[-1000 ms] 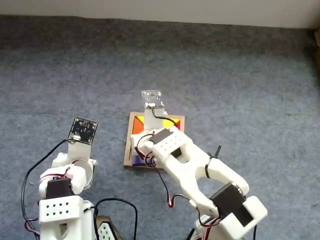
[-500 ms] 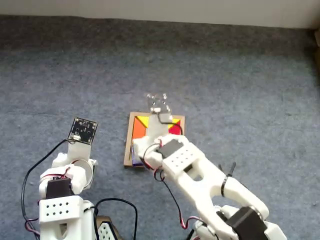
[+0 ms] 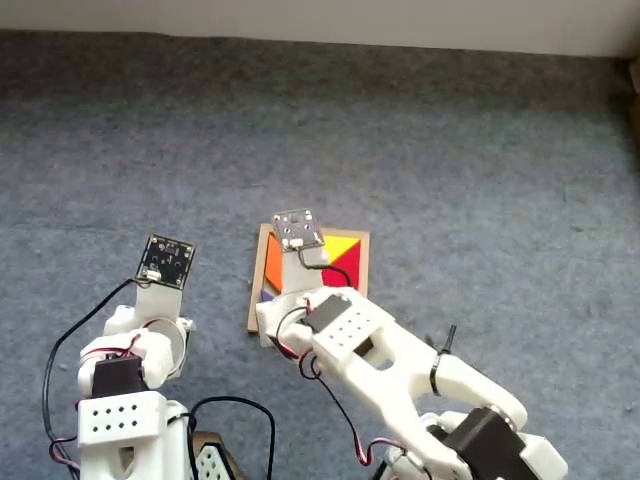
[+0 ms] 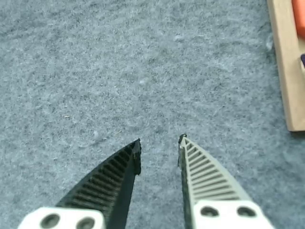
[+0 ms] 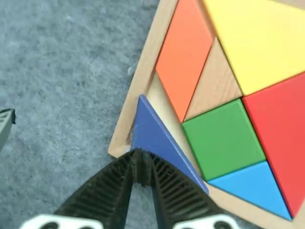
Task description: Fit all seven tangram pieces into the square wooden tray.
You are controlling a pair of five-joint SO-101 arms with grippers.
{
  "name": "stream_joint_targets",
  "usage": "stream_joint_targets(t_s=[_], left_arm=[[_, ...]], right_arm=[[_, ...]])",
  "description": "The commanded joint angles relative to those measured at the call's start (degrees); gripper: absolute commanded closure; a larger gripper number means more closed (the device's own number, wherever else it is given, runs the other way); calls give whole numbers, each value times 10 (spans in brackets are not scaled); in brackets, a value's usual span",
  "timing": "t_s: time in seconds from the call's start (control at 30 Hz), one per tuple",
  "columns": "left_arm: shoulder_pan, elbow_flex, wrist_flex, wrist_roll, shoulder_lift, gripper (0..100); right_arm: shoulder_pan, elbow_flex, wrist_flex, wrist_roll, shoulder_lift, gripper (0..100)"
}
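I'm watching the dark blue triangle [image 5: 157, 138] hanging over the pale open slot along one edge of the square wooden tray [image 5: 143, 71], its outer side overlapping the rim (not lying flat in the slot, as far as I can tell). The right gripper [image 5: 141, 171] is gripping nothing, jaws closed tight just over the triangle's near corner. Inside the tray the orange parallelogram [image 5: 183, 57], yellow triangle [image 5: 257, 38], wood-coloured triangle [image 5: 214, 86], green square [image 5: 224, 138], red triangle [image 5: 281, 124] and light blue triangle [image 5: 252, 183] are lying flush together. The tray is sitting mid-carpet [image 3: 480, 150]. The left gripper [image 4: 160, 141] is hovering over bare carpet near the tray's edge, jaws parted, gripping nothing.
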Motion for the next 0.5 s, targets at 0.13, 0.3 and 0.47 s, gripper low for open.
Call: stream_joint_targets(t_s=[0.13, 0.3, 0.47], left_arm=[[-7, -4, -7, 2, -7, 852], [-7, -4, -7, 2, -7, 852], [-7, -4, -8, 2, -7, 852]], right_arm=[[21, -33, -9, -4, 29, 994], [27, -32, -61, -4, 27, 994], [29, -36, -96, -2, 27, 994]])
